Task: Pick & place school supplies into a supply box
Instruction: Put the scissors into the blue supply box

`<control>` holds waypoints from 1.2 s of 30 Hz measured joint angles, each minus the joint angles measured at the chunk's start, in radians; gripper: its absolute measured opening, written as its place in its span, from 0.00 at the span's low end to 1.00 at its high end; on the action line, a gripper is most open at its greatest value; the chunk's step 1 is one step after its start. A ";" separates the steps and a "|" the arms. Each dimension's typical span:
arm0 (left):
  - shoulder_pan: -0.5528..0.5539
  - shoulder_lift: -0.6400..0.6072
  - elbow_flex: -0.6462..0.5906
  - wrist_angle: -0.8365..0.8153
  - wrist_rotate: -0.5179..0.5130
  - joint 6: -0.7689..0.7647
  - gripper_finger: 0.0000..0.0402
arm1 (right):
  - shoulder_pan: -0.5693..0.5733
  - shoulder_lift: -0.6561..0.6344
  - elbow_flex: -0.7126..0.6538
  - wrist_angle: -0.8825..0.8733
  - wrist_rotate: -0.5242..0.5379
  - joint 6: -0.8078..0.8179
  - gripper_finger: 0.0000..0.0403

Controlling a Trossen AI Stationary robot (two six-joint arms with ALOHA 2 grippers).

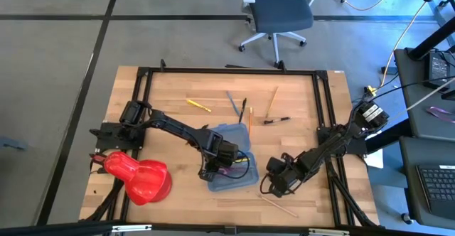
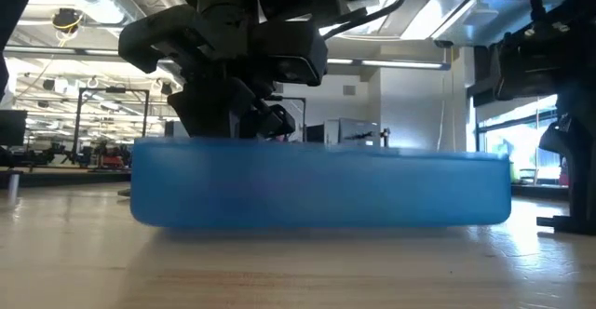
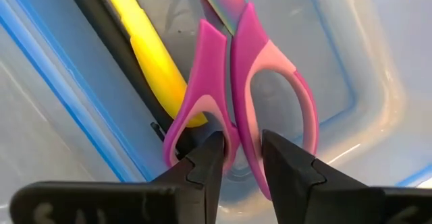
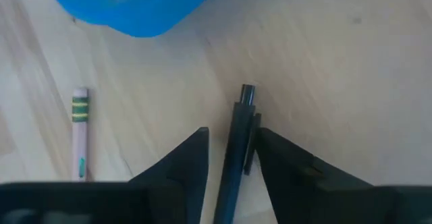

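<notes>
Left pincer point(image 3: 236, 158) inside the supply box point(image 1: 231, 159), clenched on purple scissors point(image 3: 239, 96) beside a yellow pen point(image 3: 152, 52). Right pincer point(image 4: 231, 150) closing around a black pen point(image 4: 236, 143) on the surface point(image 1: 306, 97).

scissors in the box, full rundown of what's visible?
The scissors have magenta handles with paler pink inner loops, plastic by the look, and iridescent metal blades, closed. They lie inside the translucent blue supply box, beside a yellow pen and a black pen. The left tool grips the two handles together near their lower ends.
</notes>
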 joint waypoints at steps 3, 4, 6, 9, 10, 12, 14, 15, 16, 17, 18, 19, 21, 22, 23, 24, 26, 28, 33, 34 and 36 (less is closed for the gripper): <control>0.000 0.000 0.000 0.000 0.000 0.000 0.23 | 0.000 0.001 0.000 -0.015 0.002 -0.061 0.26; 0.000 0.000 0.000 0.000 0.000 0.000 0.23 | 0.000 0.002 0.000 -0.018 0.004 -0.086 0.24; 0.000 0.000 0.000 0.000 0.000 0.000 0.22 | -0.001 0.002 0.000 -0.023 0.005 -0.133 0.19; 0.000 0.000 0.000 0.001 -0.001 0.000 0.23 | -0.001 0.002 0.000 -0.025 0.005 -0.163 0.13; 0.000 0.000 0.000 0.001 -0.001 0.000 0.23 | -0.001 0.002 -0.001 -0.026 0.005 -0.165 0.12; 0.000 0.000 0.000 0.000 0.000 0.000 0.23 | -0.001 0.002 -0.001 -0.026 0.005 -0.163 0.12; 0.000 0.000 0.000 0.001 0.000 0.000 0.23 | -0.001 0.002 -0.001 -0.025 0.005 -0.161 0.12; 0.000 0.000 0.000 0.000 0.000 0.000 0.23 | -0.002 0.002 0.000 -0.026 0.005 -0.161 0.13; 0.000 0.000 0.000 0.000 0.000 -0.002 0.23 | -0.002 0.002 0.002 -0.029 0.004 -0.161 0.13; 0.000 0.000 0.000 0.000 0.000 -0.007 0.23 | -0.002 0.002 0.006 -0.034 0.002 -0.161 0.13; 0.000 0.000 0.000 0.000 0.000 -0.008 0.23 | -0.002 0.002 0.011 -0.040 0.000 -0.162 0.13; 0.000 0.000 0.000 0.000 0.000 -0.008 0.23 | -0.003 0.004 0.018 -0.048 -0.002 -0.166 0.13; 0.000 0.000 0.000 0.000 0.001 -0.010 0.24 | -0.003 0.007 0.030 -0.062 -0.004 -0.182 0.13; 0.000 0.000 0.000 0.000 0.001 -0.019 0.25 | -0.003 0.008 0.035 -0.069 -0.004 -0.186 0.13; 0.000 0.000 0.000 0.001 0.001 -0.029 0.26 | -0.003 0.009 0.041 -0.076 -0.005 -0.188 0.13; 0.000 0.000 0.000 0.001 0.000 -0.038 0.28 | -0.003 0.009 0.047 -0.084 -0.005 -0.188 0.13; 0.000 0.000 0.000 0.001 0.000 -0.045 0.31 | -0.003 0.010 0.061 -0.105 -0.005 -0.190 0.13; 0.000 0.000 0.000 0.001 0.000 -0.040 0.36 | -0.003 0.010 0.074 -0.122 -0.005 -0.192 0.13; 0.001 -0.013 0.017 -0.002 0.000 -0.035 0.44 | -0.004 0.011 0.088 -0.138 -0.012 -0.220 0.13; 0.001 -0.020 0.018 -0.008 0.000 -0.034 0.45 | -0.004 0.010 0.089 -0.138 -0.017 -0.221 0.13; 0.001 -0.033 0.025 -0.017 0.001 -0.030 0.47 | -0.004 0.009 0.089 -0.142 -0.023 -0.218 0.13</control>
